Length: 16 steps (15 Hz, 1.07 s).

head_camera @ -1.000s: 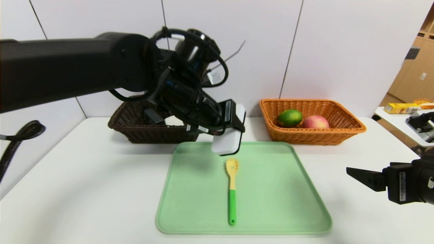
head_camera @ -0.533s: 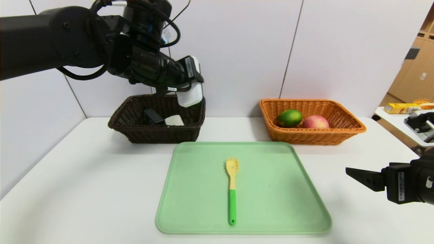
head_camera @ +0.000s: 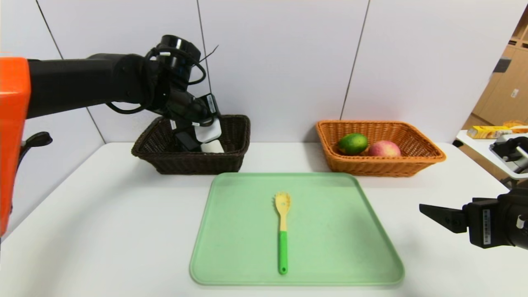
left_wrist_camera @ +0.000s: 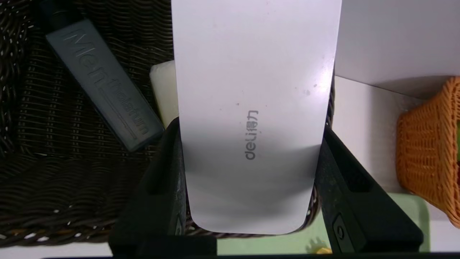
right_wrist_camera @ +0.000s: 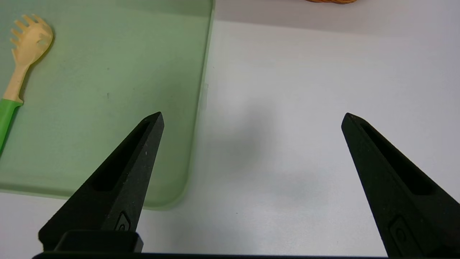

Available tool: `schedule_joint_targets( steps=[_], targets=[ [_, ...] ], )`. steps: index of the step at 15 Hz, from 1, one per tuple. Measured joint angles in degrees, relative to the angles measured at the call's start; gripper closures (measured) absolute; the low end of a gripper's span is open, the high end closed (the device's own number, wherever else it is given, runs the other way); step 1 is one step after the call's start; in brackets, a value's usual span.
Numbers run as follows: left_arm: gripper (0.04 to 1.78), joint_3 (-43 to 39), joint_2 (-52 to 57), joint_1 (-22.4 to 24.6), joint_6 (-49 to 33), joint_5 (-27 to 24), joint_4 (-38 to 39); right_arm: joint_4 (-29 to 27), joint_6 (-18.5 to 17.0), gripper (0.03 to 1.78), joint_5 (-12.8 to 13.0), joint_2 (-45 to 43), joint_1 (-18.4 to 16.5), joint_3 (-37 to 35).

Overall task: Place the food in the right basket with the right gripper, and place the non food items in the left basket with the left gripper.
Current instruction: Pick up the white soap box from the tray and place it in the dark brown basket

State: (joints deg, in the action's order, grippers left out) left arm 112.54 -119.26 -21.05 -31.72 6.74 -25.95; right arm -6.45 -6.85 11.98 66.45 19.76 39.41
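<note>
My left gripper (head_camera: 204, 126) is shut on the flat white rounded case (head_camera: 207, 133) and holds it over the dark brown left basket (head_camera: 231, 163); in the left wrist view the case (left_wrist_camera: 251, 108) fills the space between the fingers. In that basket lie the black bottle (left_wrist_camera: 104, 86) and the white soap-like block (head_camera: 212, 146). The yellow spoon with green handle (head_camera: 282, 231) lies on the green tray (head_camera: 330, 247). The green fruit (head_camera: 352, 143) and the peach (head_camera: 383, 148) sit in the orange right basket (head_camera: 412, 161). My right gripper (right_wrist_camera: 251, 118) is open and empty, parked over the table right of the tray.
A side table (head_camera: 482, 152) with a yellow box (head_camera: 489, 131) stands at the far right. The white wall runs close behind both baskets. The spoon also shows in the right wrist view (right_wrist_camera: 21, 68).
My left gripper has carried the white case from above the tray's far edge up and left, then lowered it into the dark brown basket. The right arm has not moved.
</note>
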Motion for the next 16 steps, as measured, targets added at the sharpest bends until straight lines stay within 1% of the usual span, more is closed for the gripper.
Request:
schedule_joint_targets(
  steps=[3,6,8,11,14,16],
  targets=[
    [0.82,0.0,-3.7,0.4,0.5,1.9,4.4,0.0,0.0,0.11,0.0,0.0,0.0,0.0],
    [0.83,0.0,-6.6,0.8,0.4,2.1,7.0,0.0,0.0,0.11,0.0,0.1,0.0,0.1],
    [0.66,0.0,-7.8,1.2,0.5,2.1,8.1,0.0,0.0,0.11,0.0,0.4,0.0,0.2],
    [0.48,0.0,-8.5,1.2,0.5,2.0,9.4,0.1,0.0,0.11,0.0,0.7,0.0,0.1],
    [0.37,0.0,-7.5,1.3,0.5,2.1,9.4,0.1,0.0,0.11,0.0,1.2,0.0,0.3],
    [0.31,0.0,-4.9,0.3,0.5,2.0,8.3,0.1,-0.1,0.11,0.0,1.6,0.0,0.4]
  ],
)
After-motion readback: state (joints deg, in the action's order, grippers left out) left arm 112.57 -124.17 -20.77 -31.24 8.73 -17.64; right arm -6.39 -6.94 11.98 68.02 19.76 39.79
